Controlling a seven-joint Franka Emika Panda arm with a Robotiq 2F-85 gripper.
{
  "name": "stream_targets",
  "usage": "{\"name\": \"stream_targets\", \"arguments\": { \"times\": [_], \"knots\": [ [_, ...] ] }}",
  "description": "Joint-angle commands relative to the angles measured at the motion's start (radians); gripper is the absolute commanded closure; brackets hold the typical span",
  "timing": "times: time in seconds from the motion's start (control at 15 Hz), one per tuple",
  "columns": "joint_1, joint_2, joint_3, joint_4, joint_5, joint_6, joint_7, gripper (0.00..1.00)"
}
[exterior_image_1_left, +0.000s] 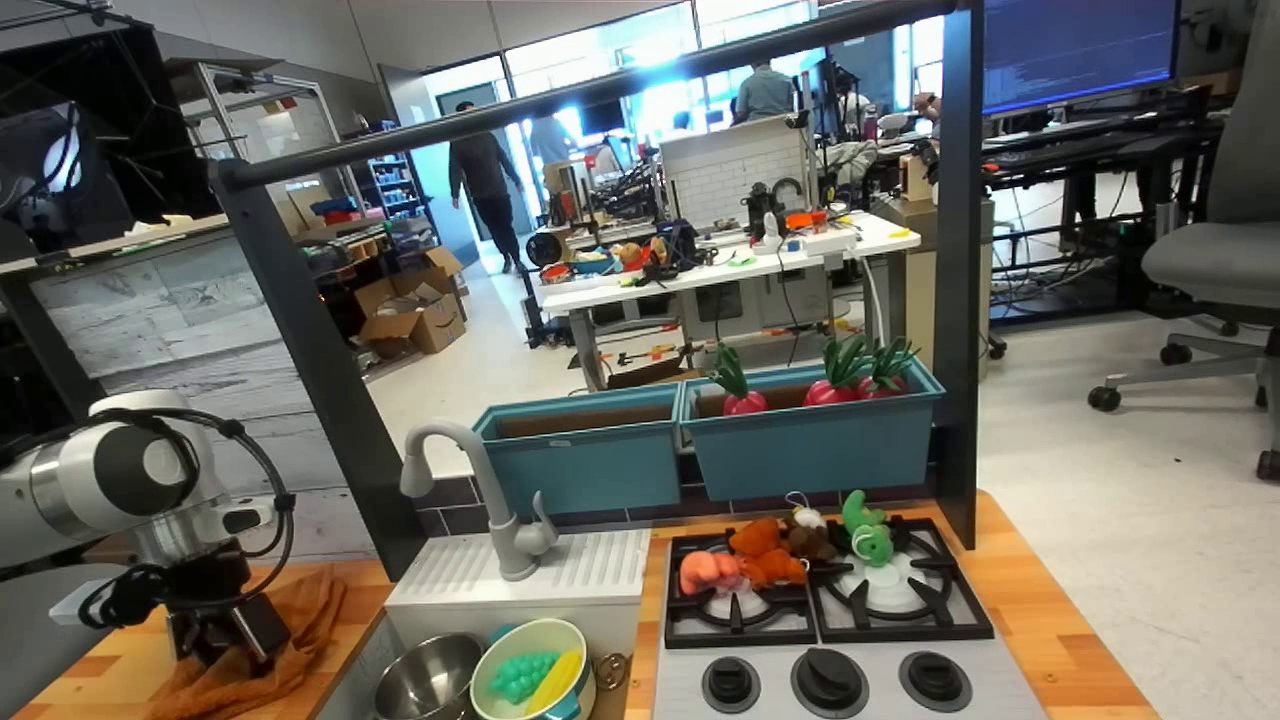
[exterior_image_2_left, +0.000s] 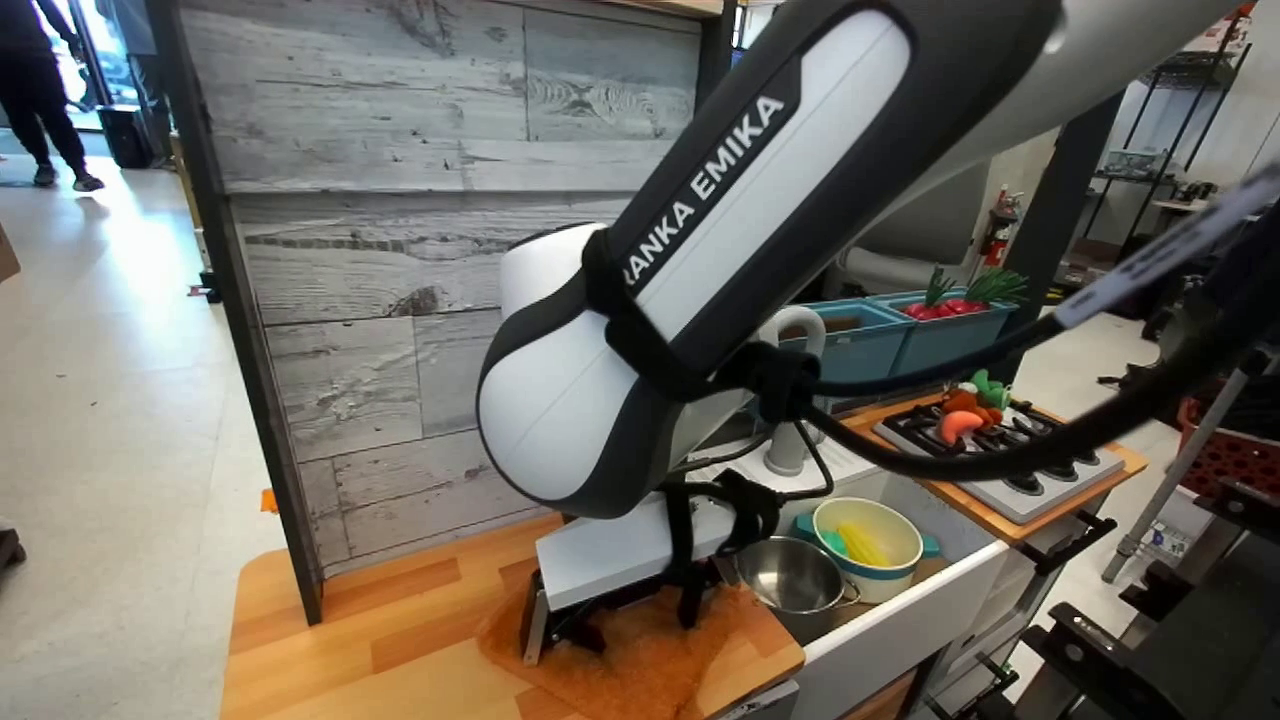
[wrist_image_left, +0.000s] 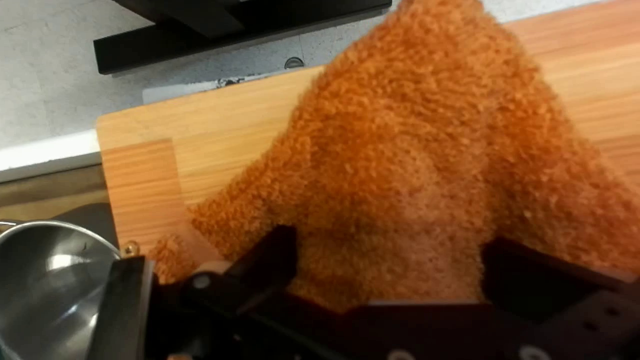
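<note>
One orange cloth lay under the gripper, fingers wide apart; in the wrist view, a bowl sat at the gripper's nine o'clock.

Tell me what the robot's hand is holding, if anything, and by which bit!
Nothing is held: the hand is wide open over the fuzzy orange cloth, not closed on any part of it.
</note>
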Motion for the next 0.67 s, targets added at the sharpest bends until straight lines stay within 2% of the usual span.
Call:
{"name": "stream_targets", "arguments": {
  "times": [0.0,0.4,0.6],
  "knots": [
    [0.056,0.115,-0.003,0.157,-0.006,-0.016,0.046,0.0],
    [0.164,0.245,0.038,0.422,-0.006,-0.172,0.037,0.0],
    [0.171,0.285,0.028,0.49,0.003,-0.243,0.028,0.0]
  ]
}}
